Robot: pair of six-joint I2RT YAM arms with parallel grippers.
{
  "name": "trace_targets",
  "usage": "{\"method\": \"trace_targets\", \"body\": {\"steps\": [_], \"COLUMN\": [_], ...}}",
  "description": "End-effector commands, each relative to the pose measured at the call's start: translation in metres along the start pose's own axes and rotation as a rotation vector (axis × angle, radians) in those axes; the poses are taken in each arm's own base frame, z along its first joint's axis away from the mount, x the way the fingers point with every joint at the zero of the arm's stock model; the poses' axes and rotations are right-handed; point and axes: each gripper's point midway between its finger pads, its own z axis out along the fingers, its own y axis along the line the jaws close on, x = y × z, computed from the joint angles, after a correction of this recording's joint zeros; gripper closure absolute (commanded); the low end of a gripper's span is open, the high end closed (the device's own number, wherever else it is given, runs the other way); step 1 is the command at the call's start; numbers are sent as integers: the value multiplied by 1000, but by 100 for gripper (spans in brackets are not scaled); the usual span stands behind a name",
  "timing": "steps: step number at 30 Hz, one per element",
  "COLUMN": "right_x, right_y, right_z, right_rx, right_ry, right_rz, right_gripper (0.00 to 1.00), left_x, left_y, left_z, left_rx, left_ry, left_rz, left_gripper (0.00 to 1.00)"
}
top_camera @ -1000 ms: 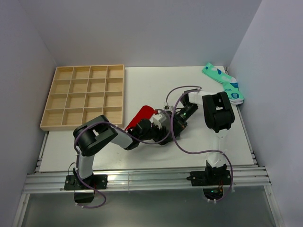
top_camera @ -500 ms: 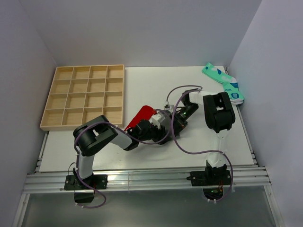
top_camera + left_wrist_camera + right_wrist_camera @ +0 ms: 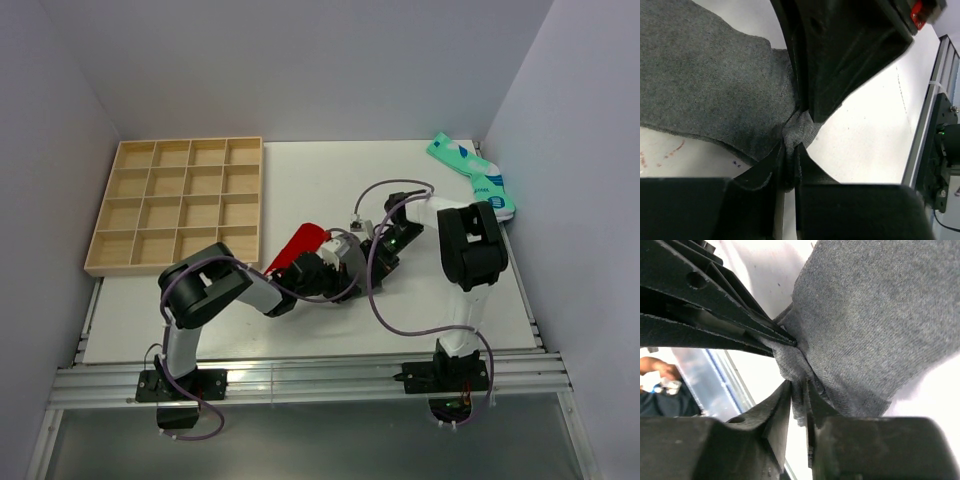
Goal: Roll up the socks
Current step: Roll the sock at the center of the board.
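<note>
- Two end effectors meet on one spot. The left end effector [image 3: 789, 147] is clamped tight on a small pinch of the grey sock [image 3: 705, 90]. The right end effector [image 3: 799, 387] is nipped onto the same bunched edge from the other side.
- Grey sock is spread out on the bench [image 3: 330, 180] near the middle, between the two arms. Red sock [image 3: 298, 245] sits just to its left, its near end hidden by the left arm.
- Looks to me like the very start of the roll: getting hold of one end of the grey sock. Nothing's rolled yet, far as I can see.
- Next move, I'd guess, needs both grips to hold while that edge turns over onto the sock's body, without dragging the whole thing along.
- Tray [image 3: 175, 143] on the far left: every compartment I can see has nothing in it.
- Green socks [image 3: 470, 170] sit off in the far right corner, well apart from all this.
</note>
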Motion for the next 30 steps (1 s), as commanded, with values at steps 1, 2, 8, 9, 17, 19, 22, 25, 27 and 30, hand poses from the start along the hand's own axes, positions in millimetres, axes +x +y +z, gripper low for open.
{"method": "trace_targets", "body": {"steps": [1,2,8,9,17,19,22,25,27,30], "right_x": [-9,-3,-10,-14,-17,-11,-2,6,17,28], "right_y": [-5,-6,-9,-7,15,18,25,34,32,38], "right_z": [-12,-10,-28,-36,-64,-62,-63,-66,-57,-41], "right_rx": [97,112,277,320,450,466,505,567,586,603], "right_ry": [-62,-62,-151,-178,-310,-318,-341,-368,-341,-300], "right_rz": [-74,-57,-142,-166,-351,-406,-507,-626,-681,-777], "right_gripper": [75,69,52,52,51,51,52,53,53,53], "left_x": [21,28,37,41,48,51,54,60,61,63], "left_y": [-2,1,5,7,-7,-12,-16,-18,-16,-18], "left_z": [5,3,-8,-12,-29,-34,-39,-44,-46,-52], "left_rx": [3,-18,-96,-121,-107,-106,-91,-88,-84,-81], "left_ry": [92,121,187,214,332,379,433,488,505,544], "left_rz": [-61,-92,-205,-225,-383,-433,-519,-573,-608,-648], "left_gripper": [100,100,100,100,100,100,100,100,99,100]}}
